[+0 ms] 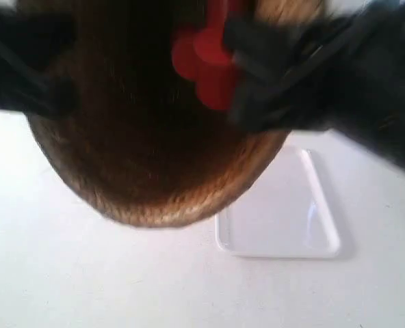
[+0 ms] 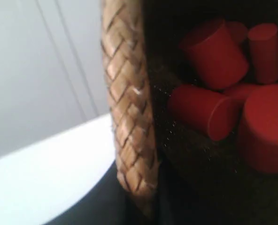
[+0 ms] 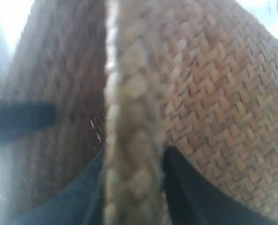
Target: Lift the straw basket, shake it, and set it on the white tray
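Observation:
The straw basket (image 1: 154,164) hangs high in the air, close to the exterior camera and blurred, with red cylinders (image 1: 206,61) inside it. Each arm holds it at the rim, one on either side. My left gripper (image 2: 139,201) is shut on the braided rim (image 2: 127,108), and several red cylinders (image 2: 214,56) lie in the dark interior beside it. My right gripper (image 3: 132,187) is shut on the rim (image 3: 129,117) too, one finger inside the basket and one against the woven outer wall (image 3: 223,93). The white tray (image 1: 284,212) lies flat on the table below, right of the basket.
The white table (image 1: 86,273) spreads under the basket. The dark arms (image 1: 367,82) cross the top of the exterior view. A pale wall (image 2: 35,70) shows behind the table in the left wrist view.

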